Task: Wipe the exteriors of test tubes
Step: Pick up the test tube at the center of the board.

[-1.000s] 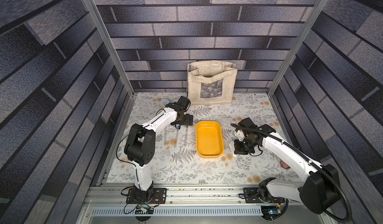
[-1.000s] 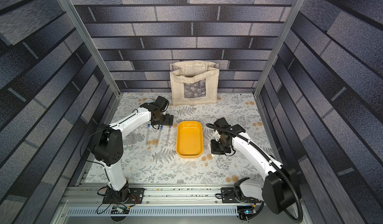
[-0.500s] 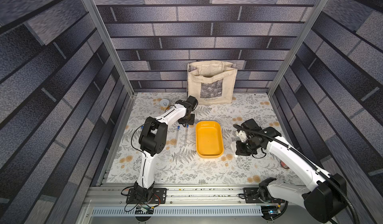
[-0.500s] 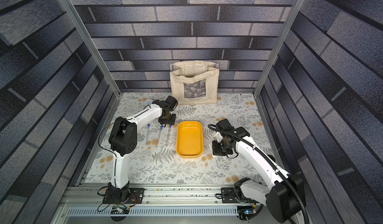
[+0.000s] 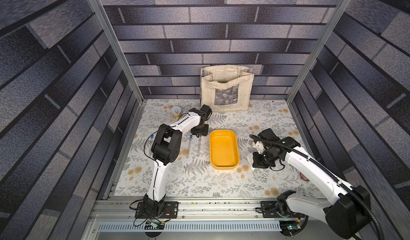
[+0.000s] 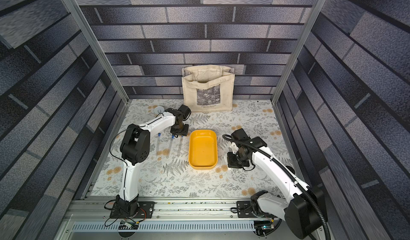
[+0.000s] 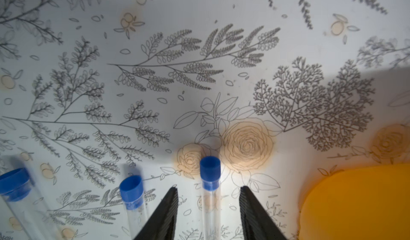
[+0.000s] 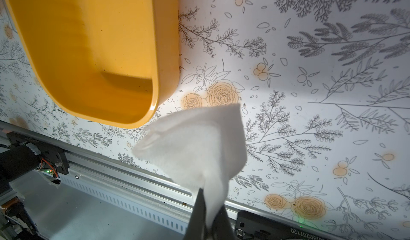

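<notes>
Three clear test tubes with blue caps lie side by side on the floral mat, left of the yellow tray [image 5: 224, 149]. My left gripper [image 5: 199, 135] [image 6: 178, 135] points down at the cap end of the tube nearest the tray [image 5: 199, 146] [image 6: 180, 146]. In the left wrist view the gripper [image 7: 208, 186] is open, with that tube [image 7: 210, 207] between its black fingers [image 7: 168, 207] and a gap on each side. The two others [image 7: 133, 196] [image 7: 15, 187] lie beside it. My right gripper [image 5: 258, 161] [image 8: 210, 200] is shut on a white cloth [image 8: 195, 143] held above the mat, right of the tray.
The yellow tray [image 6: 203, 149] [image 8: 88, 50] has nothing in it. A cream tote bag [image 5: 226, 88] stands at the back wall, and a small tin can [image 5: 176, 111] sits at the back left. The metal rail [image 8: 133, 183] runs along the front edge.
The left arm's elbow swung right and its jaws narrowed around the tube nearest the tray. The right gripper drifted slightly toward the front with the cloth.
</notes>
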